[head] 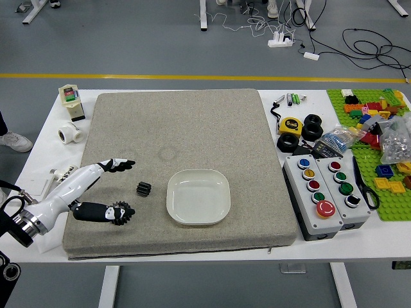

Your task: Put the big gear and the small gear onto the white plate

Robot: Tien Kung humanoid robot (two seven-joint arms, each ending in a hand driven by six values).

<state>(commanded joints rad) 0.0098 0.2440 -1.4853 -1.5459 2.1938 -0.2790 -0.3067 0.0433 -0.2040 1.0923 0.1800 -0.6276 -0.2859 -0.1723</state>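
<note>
My left hand (96, 187), white and black, reaches in from the left over the grey mat. Its parts stand wide apart, the upper one ending in black tips, the lower one black. The big black gear (122, 213) is at the tip of the lower part; whether they touch I cannot tell. Further right, the small black gear (144, 189) rests on the mat, apart from the hand. The white plate (198, 197) lies right of both gears, with nothing on it. My right hand is out of view.
Right of the grey mat (192, 128) stand two button boxes (314, 196), with a yellow tape measure (290, 126) and black rings behind. Coloured bricks lie on a green baseplate (393, 208) at the far right. White fittings (70, 133) stand at the left.
</note>
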